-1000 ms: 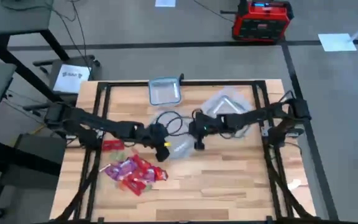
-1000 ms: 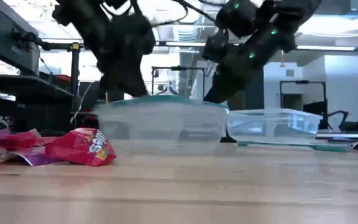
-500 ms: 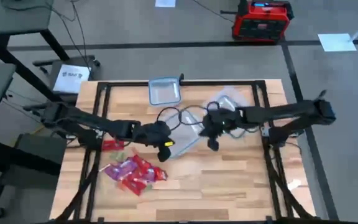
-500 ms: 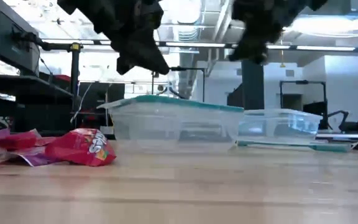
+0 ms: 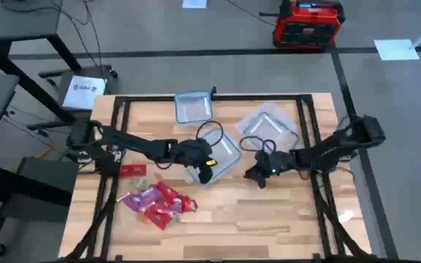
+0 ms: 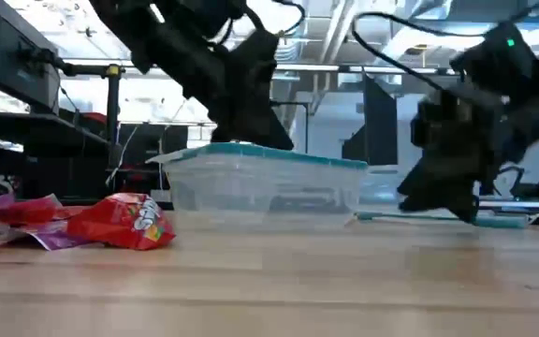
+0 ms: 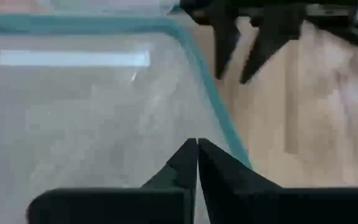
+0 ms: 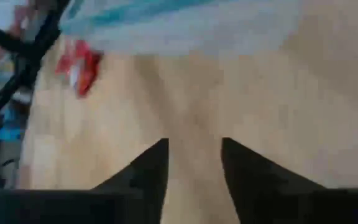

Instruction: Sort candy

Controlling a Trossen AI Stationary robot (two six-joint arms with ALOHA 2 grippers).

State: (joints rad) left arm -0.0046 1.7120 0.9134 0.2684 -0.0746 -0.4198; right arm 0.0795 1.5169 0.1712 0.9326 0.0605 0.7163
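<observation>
Candy point(image 5: 156, 202): shiny crinkled wrappers, heaped on wood.

The candy point(image 5: 156, 202) lay in shiny red, pink and purple wrappers on the pale striped wooden table point(image 5: 269, 212), beside clear tubs point(image 5: 221, 155) with teal-blue rims, under black arms.

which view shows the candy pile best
The high view: the whole candy pile lies in the open on the table's left front. The low view shows only its edge, side-on. The right wrist view catches a blurred red piece; the left wrist view shows none.
</observation>
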